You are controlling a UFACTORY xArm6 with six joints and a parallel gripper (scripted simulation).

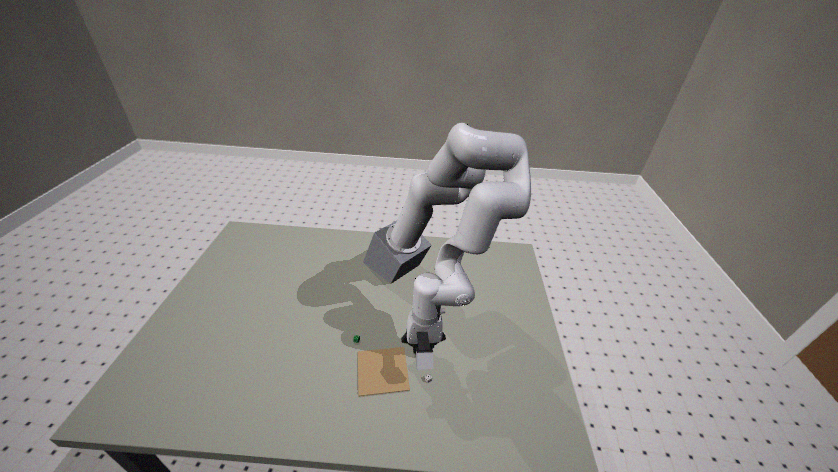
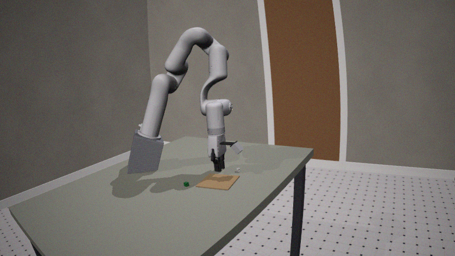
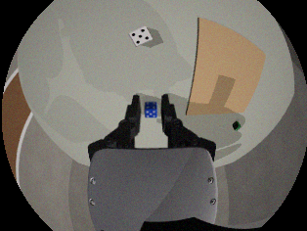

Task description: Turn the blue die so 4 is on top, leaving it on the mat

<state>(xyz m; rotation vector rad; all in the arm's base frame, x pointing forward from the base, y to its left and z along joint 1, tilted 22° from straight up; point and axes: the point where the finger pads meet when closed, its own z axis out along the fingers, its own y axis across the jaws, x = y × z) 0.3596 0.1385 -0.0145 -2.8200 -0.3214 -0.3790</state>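
The blue die (image 3: 151, 111) stands between my fingers in the wrist view, with a narrow gap on each side; two of its faces show white pips that I cannot count surely. It is hidden in the top and exterior views. My gripper (image 2: 219, 170) (image 3: 151, 103) is partly open, pointing down, its fingertips low around the die and beside the mat. The tan mat (image 1: 370, 375) (image 2: 219, 186) (image 3: 237, 59) lies flat, with no die on it. The white die (image 1: 428, 378) (image 2: 238, 170) (image 3: 141, 36) shows 5 on top. The green die (image 1: 356, 338) (image 2: 186, 184) (image 3: 237, 125) is small and dark; its top number is unclear.
The white die lies off the mat, ahead of the fingers in the wrist view. The green die lies off the mat's opposite side. The grey base block (image 1: 389, 260) (image 2: 144, 155) of the arm stands farther back on the green-grey table (image 1: 234, 375) (image 2: 111, 222).
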